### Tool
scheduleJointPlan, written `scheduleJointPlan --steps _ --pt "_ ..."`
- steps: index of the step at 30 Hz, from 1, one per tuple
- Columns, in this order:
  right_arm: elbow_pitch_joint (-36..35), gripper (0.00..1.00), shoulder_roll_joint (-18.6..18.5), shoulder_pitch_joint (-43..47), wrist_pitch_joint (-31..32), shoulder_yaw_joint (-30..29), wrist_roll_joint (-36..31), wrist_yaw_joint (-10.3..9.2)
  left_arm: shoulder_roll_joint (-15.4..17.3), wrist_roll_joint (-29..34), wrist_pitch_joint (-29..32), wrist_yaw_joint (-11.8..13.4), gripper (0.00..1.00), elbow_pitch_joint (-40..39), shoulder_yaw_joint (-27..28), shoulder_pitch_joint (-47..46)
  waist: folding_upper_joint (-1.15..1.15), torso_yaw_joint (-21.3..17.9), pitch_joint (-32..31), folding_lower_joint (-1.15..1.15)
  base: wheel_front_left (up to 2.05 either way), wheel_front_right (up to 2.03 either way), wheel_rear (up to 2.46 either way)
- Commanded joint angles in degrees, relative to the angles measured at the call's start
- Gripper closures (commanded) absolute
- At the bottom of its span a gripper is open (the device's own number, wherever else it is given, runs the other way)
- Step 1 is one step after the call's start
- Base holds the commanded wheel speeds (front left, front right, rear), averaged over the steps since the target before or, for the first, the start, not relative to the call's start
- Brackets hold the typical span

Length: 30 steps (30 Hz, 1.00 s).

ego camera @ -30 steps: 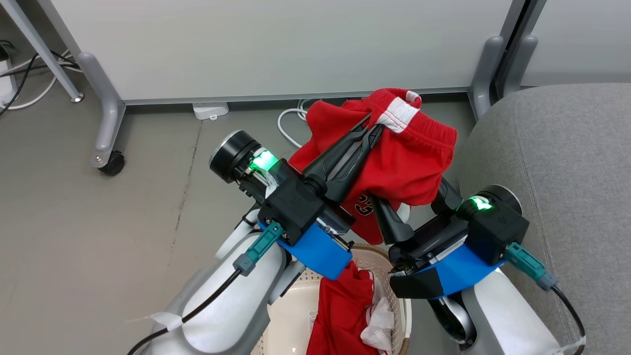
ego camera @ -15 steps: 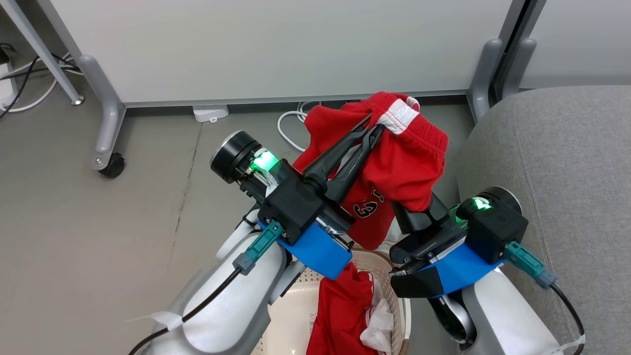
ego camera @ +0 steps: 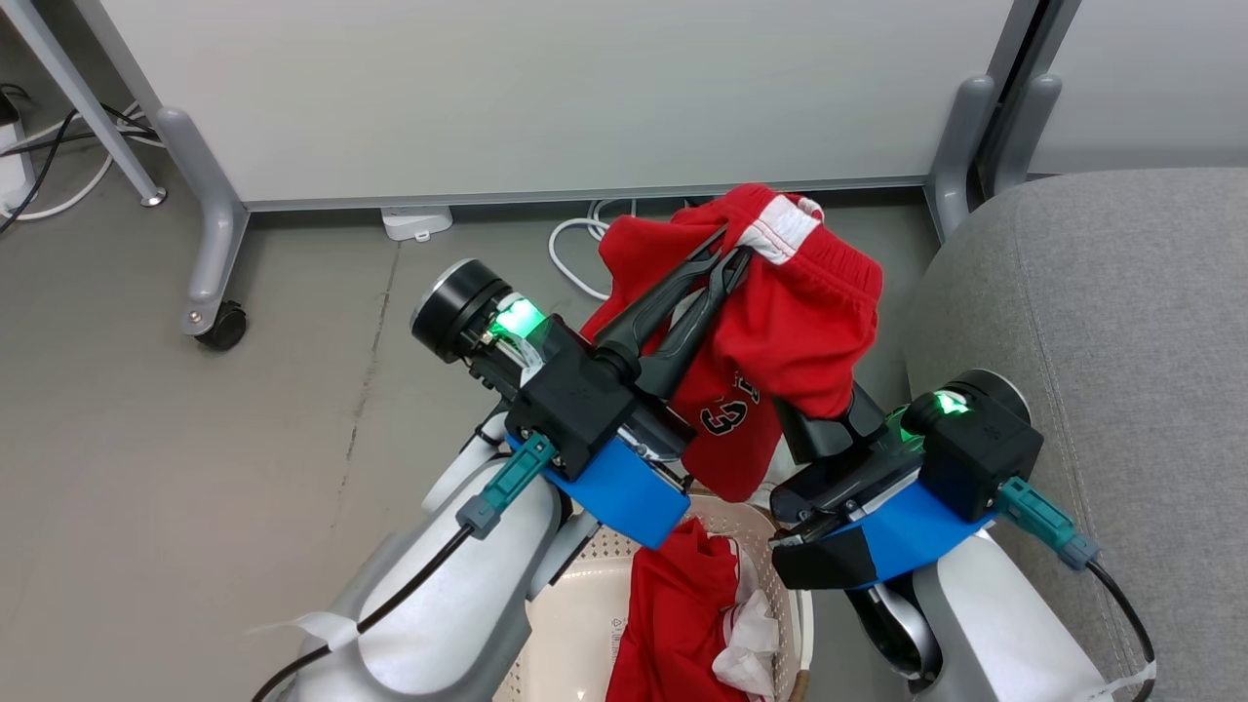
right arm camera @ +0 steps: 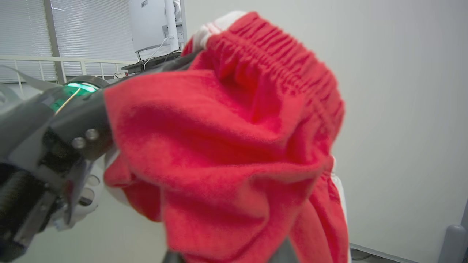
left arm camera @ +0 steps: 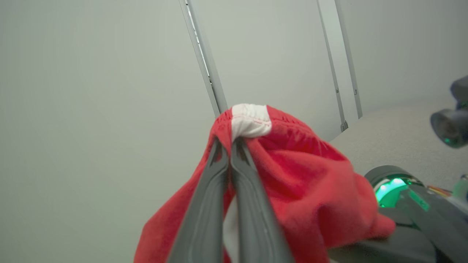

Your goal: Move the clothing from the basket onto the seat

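The clothing I hold is a pair of red shorts (ego camera: 799, 322) with a white-striped waistband (left arm camera: 251, 118) and a dark numeral on the hanging part. My left gripper (ego camera: 731, 252) is shut on that waistband, raised above the floor, and its tips (left arm camera: 231, 140) pinch the white patch. My right gripper (ego camera: 824, 421) reaches up under the shorts' lower folds; its fingers stand together and the tips are buried in the red fabric (right arm camera: 226, 146). Another red garment (ego camera: 673, 614) lies in the cream basket (ego camera: 795, 595) below my arms. The grey seat (ego camera: 1102, 292) is at the right.
A white partition panel stands behind on grey legs, one with a caster (ego camera: 219, 322) at the left and another leg (ego camera: 960, 146) beside the seat. White cables (ego camera: 570, 244) and a small white box (ego camera: 414, 219) lie on the grey floor by the panel.
My right gripper's fingers, spread apart a second ago, have come together in the shorts' lower fabric. The shorts bunched slightly leftward and the numeral stayed in view. The left grip is unchanged.
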Motion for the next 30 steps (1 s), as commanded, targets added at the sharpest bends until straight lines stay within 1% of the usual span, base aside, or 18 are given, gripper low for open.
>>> scheduleJointPlan --steps 1,2,15,21,30 --pt "0.0 1.00 -0.2 -0.3 -0.2 -0.1 0.3 0.03 0.1 0.2 -0.2 0.1 0.25 0.4 0.5 0.9 0.00 0.0 0.0 0.00 0.00 0.00 0.00" --pt "0.0 1.00 -0.2 -0.3 -0.2 -0.2 0.3 0.03 0.1 0.1 -0.2 0.1 0.00 0.3 0.6 0.9 0.00 0.0 0.1 0.00 0.00 0.00 0.00" --pt "0.1 1.00 -0.2 0.0 -0.2 -0.7 -0.1 0.03 -0.2 1.1 -0.2 0.3 0.00 -0.2 1.2 0.9 0.00 -0.2 0.4 0.00 0.00 0.00 0.00" --pt "0.3 1.00 -0.2 0.8 -0.2 -1.7 -0.7 0.03 0.2 1.4 -0.2 0.3 0.00 -0.4 1.8 1.0 0.00 -0.7 0.9 0.00 0.00 0.00 0.00" --pt "-0.2 1.00 -0.2 1.8 -0.2 -5.5 -2.4 0.03 1.3 1.7 -0.1 0.1 0.00 0.5 1.5 1.5 0.00 -3.6 2.5 0.00 0.00 0.00 0.00"
